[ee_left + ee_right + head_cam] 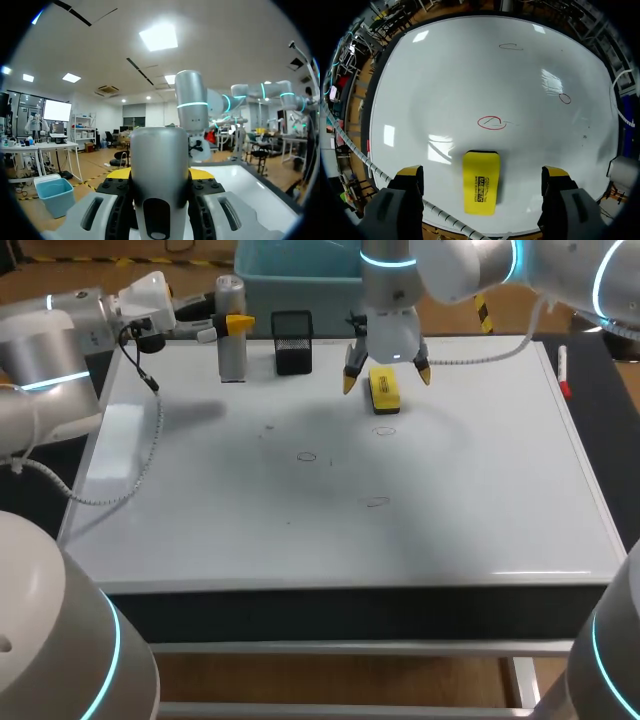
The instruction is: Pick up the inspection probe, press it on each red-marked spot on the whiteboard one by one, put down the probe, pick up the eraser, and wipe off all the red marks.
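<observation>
- The eraser (385, 390) lies flat on the whiteboard (450, 500), close to the far edge and a little right of its middle.
- The right gripper (386, 375) hangs straight above it with its jaws released. One yellow tip stands off each long side of the eraser and neither touches it.
- In the right wrist view the eraser (481, 182) sits centred between the two tips. Its long axis points ahead, across the line that joins them, so the jaws would close over its short width. A plain drop looks enough, with no turn of the wrist.
- The right arm is by far the nearer. The left one is well away, towards the far left corner.
- The left gripper (232, 324) is there, grasping the probe (232, 335), which stands upright with its foot in the air above the board. In the left wrist view the tips press against both sides of the probe (160, 170).
- Three red marks are unwiped. One red ring (491, 122) is just ahead of the eraser, a small circle (564, 98) lies further off, and a flat loop (510, 47) is furthest, towards the near edge.
- A black pen pot (292, 341) stands on the far edge between probe and eraser, clear of the jaws.
</observation>
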Tool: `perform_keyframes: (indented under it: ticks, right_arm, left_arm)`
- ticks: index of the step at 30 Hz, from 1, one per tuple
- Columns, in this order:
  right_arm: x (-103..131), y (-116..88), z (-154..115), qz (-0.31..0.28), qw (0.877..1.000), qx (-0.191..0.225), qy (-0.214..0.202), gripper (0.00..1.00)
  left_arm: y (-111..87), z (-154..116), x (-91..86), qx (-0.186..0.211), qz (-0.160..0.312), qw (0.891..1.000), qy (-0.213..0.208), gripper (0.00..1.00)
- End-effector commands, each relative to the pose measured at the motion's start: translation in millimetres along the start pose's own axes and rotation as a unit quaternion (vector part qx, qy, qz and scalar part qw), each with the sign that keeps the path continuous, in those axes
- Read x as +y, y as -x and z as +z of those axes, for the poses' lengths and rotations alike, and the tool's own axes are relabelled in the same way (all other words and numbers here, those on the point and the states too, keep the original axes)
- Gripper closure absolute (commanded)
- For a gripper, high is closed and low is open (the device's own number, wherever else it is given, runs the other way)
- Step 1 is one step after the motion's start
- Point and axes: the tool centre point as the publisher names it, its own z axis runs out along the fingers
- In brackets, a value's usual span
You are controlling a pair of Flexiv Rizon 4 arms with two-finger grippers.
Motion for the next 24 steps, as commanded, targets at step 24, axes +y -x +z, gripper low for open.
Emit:
perform_keyframes:
  ticks: [24]
  right_arm:
    - [-27,3,17,0.012,1.000,-0.009,0.009,0.00]
  left_arm:
    - [0.6,0,-1.0,0.001,0.000,1.000,0.000,1.00]
